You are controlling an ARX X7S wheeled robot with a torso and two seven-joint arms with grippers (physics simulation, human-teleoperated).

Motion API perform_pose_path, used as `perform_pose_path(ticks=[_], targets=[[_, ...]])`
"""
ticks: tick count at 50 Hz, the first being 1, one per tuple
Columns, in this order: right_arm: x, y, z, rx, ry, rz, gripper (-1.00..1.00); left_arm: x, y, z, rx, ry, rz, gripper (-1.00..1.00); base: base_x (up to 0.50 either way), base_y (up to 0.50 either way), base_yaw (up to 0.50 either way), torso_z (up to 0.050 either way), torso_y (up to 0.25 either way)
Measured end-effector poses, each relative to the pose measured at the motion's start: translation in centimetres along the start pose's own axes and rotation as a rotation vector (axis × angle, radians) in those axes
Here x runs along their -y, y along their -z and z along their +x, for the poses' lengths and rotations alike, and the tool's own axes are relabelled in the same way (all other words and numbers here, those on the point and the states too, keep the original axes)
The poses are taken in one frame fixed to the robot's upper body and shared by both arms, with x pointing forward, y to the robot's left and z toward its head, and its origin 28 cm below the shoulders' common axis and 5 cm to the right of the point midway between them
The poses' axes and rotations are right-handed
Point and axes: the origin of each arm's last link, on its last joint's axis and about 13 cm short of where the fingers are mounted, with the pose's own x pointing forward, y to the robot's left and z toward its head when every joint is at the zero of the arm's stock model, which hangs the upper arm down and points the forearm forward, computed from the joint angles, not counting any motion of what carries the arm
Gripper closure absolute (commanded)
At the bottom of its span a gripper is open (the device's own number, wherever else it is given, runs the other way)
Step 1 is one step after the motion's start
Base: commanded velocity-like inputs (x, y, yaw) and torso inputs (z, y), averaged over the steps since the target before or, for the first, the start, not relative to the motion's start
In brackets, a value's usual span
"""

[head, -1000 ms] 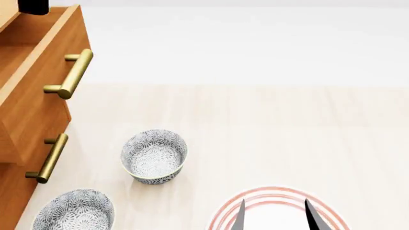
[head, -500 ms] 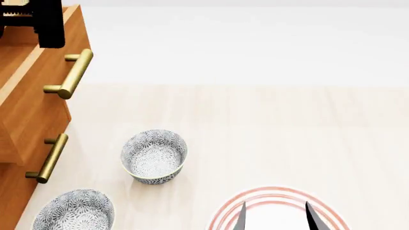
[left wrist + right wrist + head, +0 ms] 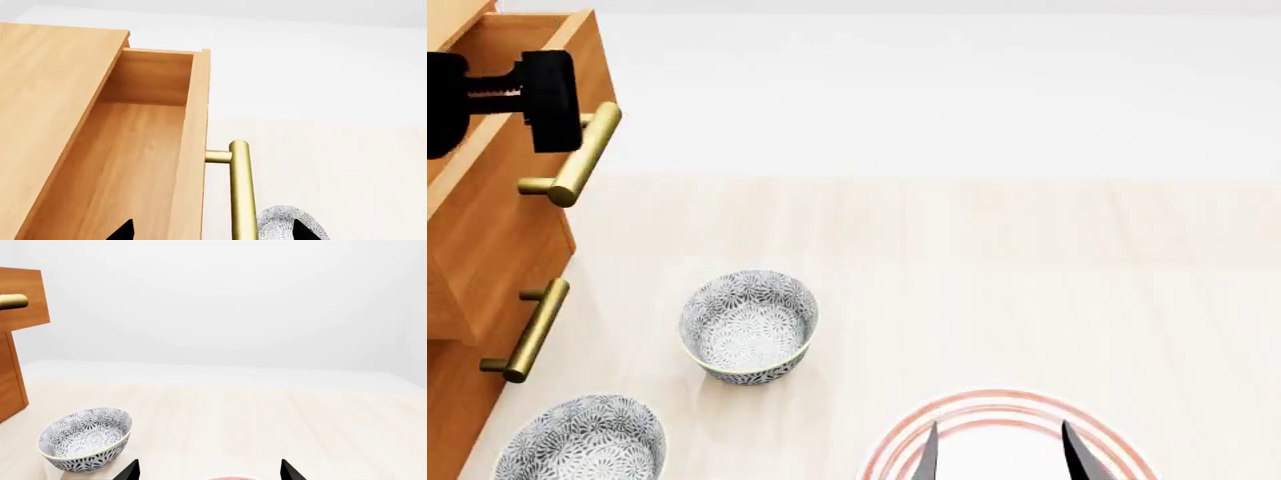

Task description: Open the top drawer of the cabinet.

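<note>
The top drawer (image 3: 507,190) stands pulled out from the cabinet (image 3: 454,400) at the far left of the head view, its orange-brown wood front jutting past the drawer below. The left wrist view looks down into it: a lighter, smooth-grained wooden box (image 3: 127,165) with flat walls and a bare floor. A round brass bar handle (image 3: 574,157) sits on two short posts across the front, and a matching handle (image 3: 529,330) marks the lower drawer.

The left gripper (image 3: 507,95), black and blocky, hangs over the open drawer just behind the handle. In its own wrist view its two dark fingertips (image 3: 123,231) sit wide apart, one over the drawer's inside and one beyond the handle, holding nothing.

On the pale wood-grain table (image 3: 1028,280) stand two rounded bowls with a grey-and-white flower pattern, one (image 3: 749,325) near the cabinet and one (image 3: 581,440) at the lower edge. A white plate with pink rings (image 3: 894,440) lies further right. The right gripper (image 3: 998,450) hovers above the plate, its thin dark fingers spread wide and empty.
</note>
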Motion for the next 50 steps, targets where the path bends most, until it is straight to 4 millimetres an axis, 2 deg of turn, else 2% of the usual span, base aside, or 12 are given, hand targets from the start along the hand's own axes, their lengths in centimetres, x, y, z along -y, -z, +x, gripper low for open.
perform_pose_path(ticks=[16, 36, 50], targets=[[0.0, 0.2, 0.0, -0.006, 0.0, 0.002, -1.0, -0.7, 1.8, 2.2, -0.059, -0.003, -0.032, -1.0, 0.0, 0.0, 0.0, 0.0, 0.0], [0.1, 0.5, 0.1, -0.013, 0.001, 0.003, -1.0, -0.5, 1.8, 2.5, -0.056, 0.009, -0.057, -1.0, 0.0, 0.0, 0.0, 0.0, 0.0], [0.1, 0.6, 0.1, -0.015, 0.002, 0.005, -1.0, 0.9, 1.9, 2.6, -0.05, 0.055, -0.048, -1.0, 0.0, 0.0, 0.0, 0.0, 0.0]])
